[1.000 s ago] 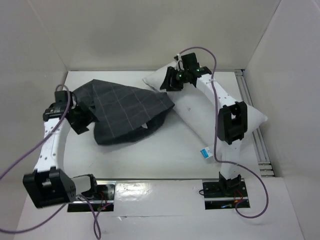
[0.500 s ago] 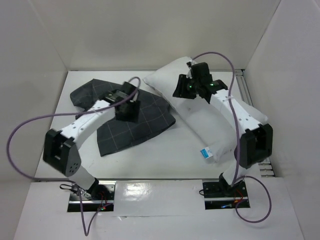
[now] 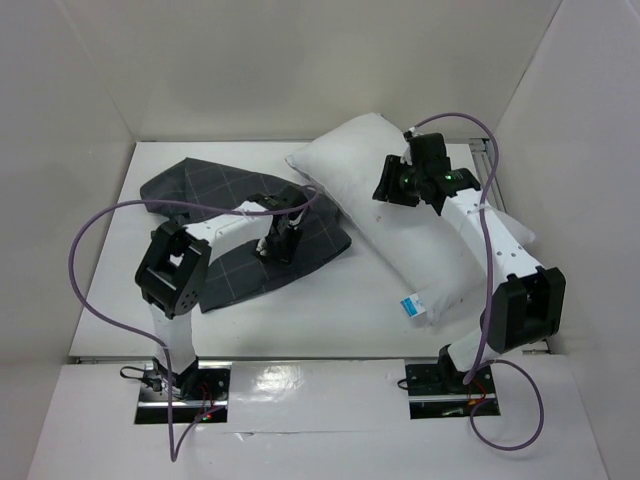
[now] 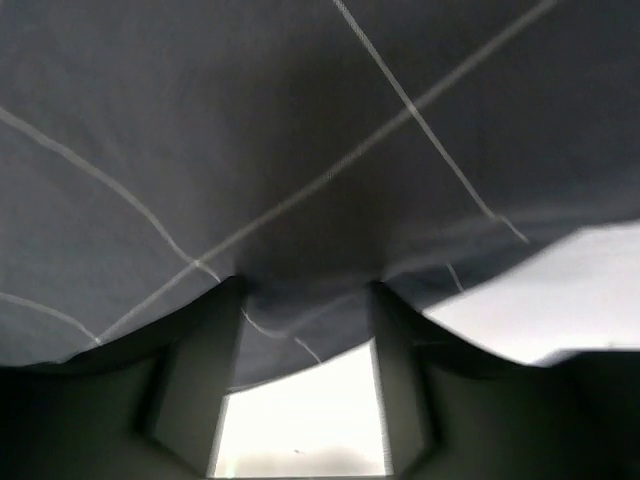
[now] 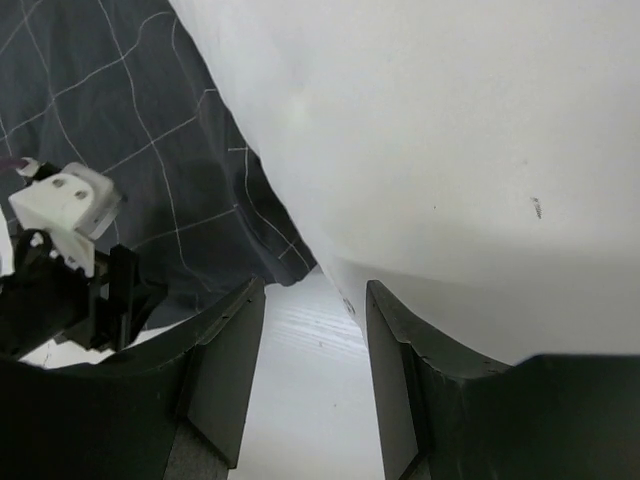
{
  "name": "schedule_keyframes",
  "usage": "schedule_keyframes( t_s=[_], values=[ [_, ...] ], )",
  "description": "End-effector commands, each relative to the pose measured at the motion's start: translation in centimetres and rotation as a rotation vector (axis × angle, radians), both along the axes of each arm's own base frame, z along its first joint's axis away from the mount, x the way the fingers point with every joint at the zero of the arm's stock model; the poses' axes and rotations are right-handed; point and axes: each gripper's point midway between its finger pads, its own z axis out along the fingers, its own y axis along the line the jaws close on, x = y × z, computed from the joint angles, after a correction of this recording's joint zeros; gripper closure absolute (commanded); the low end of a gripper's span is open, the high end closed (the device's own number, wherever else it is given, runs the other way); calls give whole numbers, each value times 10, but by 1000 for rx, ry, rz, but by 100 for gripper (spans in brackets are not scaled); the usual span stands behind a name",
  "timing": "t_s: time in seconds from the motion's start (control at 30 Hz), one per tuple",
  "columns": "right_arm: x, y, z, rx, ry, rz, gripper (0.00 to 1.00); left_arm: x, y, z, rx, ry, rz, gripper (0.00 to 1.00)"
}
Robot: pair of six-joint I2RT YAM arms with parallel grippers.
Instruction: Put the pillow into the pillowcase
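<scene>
The white pillow [image 3: 400, 215] lies diagonally at the right, its blue-and-white tag [image 3: 411, 305] at the near edge. The dark checked pillowcase [image 3: 215, 215] lies limp on the table to its left, its right corner touching the pillow. My left gripper [image 3: 280, 243] hangs low over the pillowcase's near right part. In the left wrist view the left gripper [image 4: 305, 300] is open, with the pillowcase [image 4: 300, 150] hem lying across the gap. My right gripper [image 3: 392, 186] hovers over the pillow's middle. The right gripper [image 5: 315, 300] is open and empty, above the pillow [image 5: 450, 140].
White walls close in the table on three sides. A metal rail [image 3: 492, 175] runs along the right wall. Purple cables [image 3: 100, 225] loop off both arms. The left arm's wrist [image 5: 62, 210] shows in the right wrist view, over the pillowcase [image 5: 130, 120].
The left arm swung from the pillowcase's left edge to its near right part, and its jaws narrowed. The cloth went from bunched up to flat. The right gripper moved right along the pillow.
</scene>
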Motion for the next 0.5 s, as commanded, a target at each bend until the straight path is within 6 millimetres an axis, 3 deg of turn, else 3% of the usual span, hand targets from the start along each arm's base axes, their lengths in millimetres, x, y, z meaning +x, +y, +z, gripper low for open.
schedule_keyframes(
  t_s=[0.0,0.03,0.07,0.17,0.2,0.23,0.27,0.37,0.43,0.47],
  values=[
    [-5,-4,9,-18,-21,4,47,13,-1,-6,38,-22,-10,38],
    [-3,-9,9,-24,-23,-12,47,17,1,-7,38,-22,1,44],
    [-4,-9,13,-22,-31,-12,47,16,4,-7,50,-19,2,58],
    [-5,-16,14,-35,-34,-25,47,20,8,-1,35,-23,29,79],
    [-3,-16,18,-33,-45,-25,47,21,8,2,29,-32,30,95],
    [-3,-17,21,-39,-46,-32,47,24,5,6,22,-44,30,100],
    [-3,-19,20,-46,-48,-40,47,22,12,10,33,-38,50,100],
    [5,-23,32,-75,-71,-47,44,23,7,30,3,-45,45,100],
    [11,-27,30,-109,-61,-60,37,24,1,51,-42,-63,38,100],
    [16,-29,41,-140,-92,-59,32,24,1,59,-44,-71,29,100]
  ],
)
